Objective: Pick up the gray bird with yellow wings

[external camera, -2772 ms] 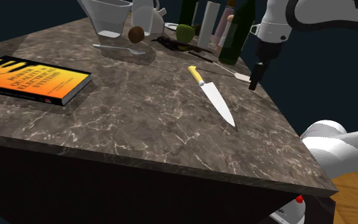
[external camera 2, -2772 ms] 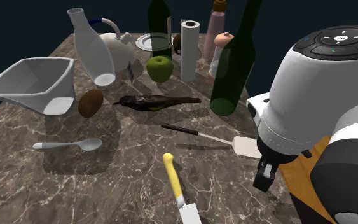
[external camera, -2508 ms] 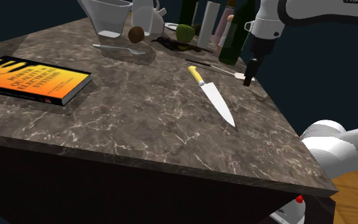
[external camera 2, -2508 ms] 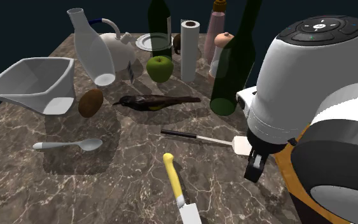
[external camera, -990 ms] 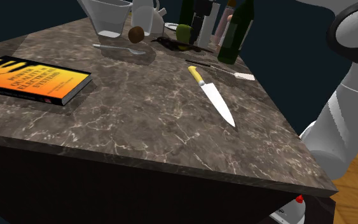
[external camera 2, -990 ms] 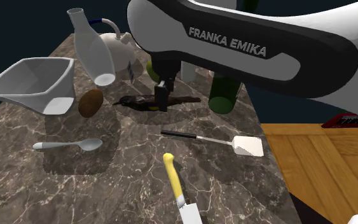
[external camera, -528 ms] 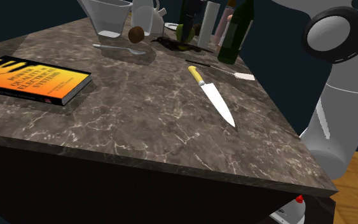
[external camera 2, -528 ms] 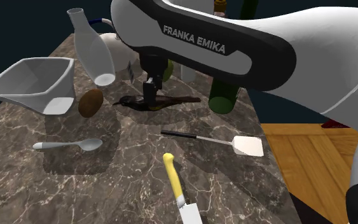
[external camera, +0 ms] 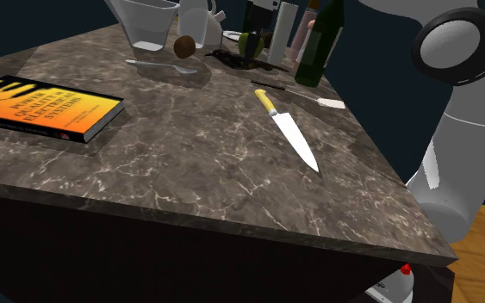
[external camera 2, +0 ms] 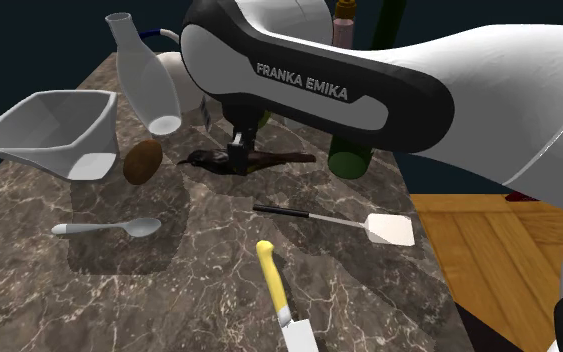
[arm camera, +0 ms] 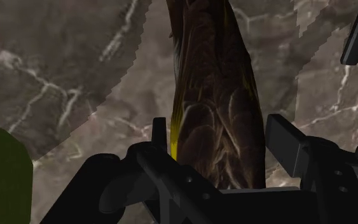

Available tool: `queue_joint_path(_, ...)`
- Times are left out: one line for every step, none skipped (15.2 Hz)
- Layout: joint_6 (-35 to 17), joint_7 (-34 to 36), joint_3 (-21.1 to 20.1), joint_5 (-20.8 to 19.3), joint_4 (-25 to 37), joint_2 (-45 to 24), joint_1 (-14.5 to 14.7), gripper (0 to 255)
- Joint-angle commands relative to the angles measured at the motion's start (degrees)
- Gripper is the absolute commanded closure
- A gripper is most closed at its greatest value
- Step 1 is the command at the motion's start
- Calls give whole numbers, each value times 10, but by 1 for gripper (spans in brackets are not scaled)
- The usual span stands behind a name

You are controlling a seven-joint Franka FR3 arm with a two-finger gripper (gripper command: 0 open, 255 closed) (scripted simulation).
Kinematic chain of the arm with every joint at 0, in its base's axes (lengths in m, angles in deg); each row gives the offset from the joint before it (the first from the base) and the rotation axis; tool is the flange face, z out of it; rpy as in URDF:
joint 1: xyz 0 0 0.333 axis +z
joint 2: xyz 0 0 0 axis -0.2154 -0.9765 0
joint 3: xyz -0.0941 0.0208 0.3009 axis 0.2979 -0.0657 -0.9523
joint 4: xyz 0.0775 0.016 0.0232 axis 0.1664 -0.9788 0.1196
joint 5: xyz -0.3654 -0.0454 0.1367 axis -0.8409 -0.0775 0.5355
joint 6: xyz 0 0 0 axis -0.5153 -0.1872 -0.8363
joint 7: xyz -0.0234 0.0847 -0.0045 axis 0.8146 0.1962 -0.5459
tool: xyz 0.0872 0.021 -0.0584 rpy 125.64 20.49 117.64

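Note:
The bird [external camera 2: 205,158] is dark grey-brown with a yellow streak along its wing and lies flat on the dark marble table [external camera 2: 169,290], among the things at the far end. My black gripper [external camera 2: 237,156] has come straight down over its middle. In the wrist view the bird's body [arm camera: 215,89] runs lengthwise between the two fingers [arm camera: 160,130], which stand apart on either side of it, so my gripper [arm camera: 219,132] is still open. The bird rests on the tabletop. In the shoulder view the bird [external camera: 219,55] lies at the table's far end with the hand above it.
Near the bird are a green apple [arm camera: 2,175], a brown oval fruit [external camera 2: 142,161], a dark green bottle [external camera 2: 352,150], a glass carafe [external camera 2: 145,85] and a white bowl [external camera 2: 54,130]. Closer lie a spatula [external camera 2: 374,226], a spoon [external camera 2: 109,229], a yellow-handled knife [external camera: 288,125] and an orange book [external camera: 42,106].
The hand sank the last bit onto the bird and its fingers stayed open around the body. The bird has not moved on the table.

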Motion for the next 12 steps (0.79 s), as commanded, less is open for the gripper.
queue_joint_path(0, 0, 0, 0, 0, 0, 0, 255)
queue_joint_path(0, 0, 0, 0, 0, 0, 0, 255)
queue_joint_path(0, 0, 0, 0, 0, 0, 0, 255)
queue_joint_path(0, 0, 0, 0, 0, 0, 0, 255)
queue_joint_path(0, 0, 0, 0, 0, 0, 0, 255)
queue_joint_path(0, 0, 0, 0, 0, 0, 0, 255)
queue_joint_path(-1, 0, 0, 0, -1, 0, 0, 255)
queue_joint_path(7, 1, 0, 0, 10, -2, 0, 255)
queue_joint_path(16, 1, 0, 0, 21, -5, 0, 255)
queue_joint_path(25, 2, 0, 0, 33, -7, -1, 255)
queue_joint_path(34, 3, 0, 1, 45, -10, -1, 255)
queue_joint_path(44, 3, 0, 1, 57, -13, -2, 255)
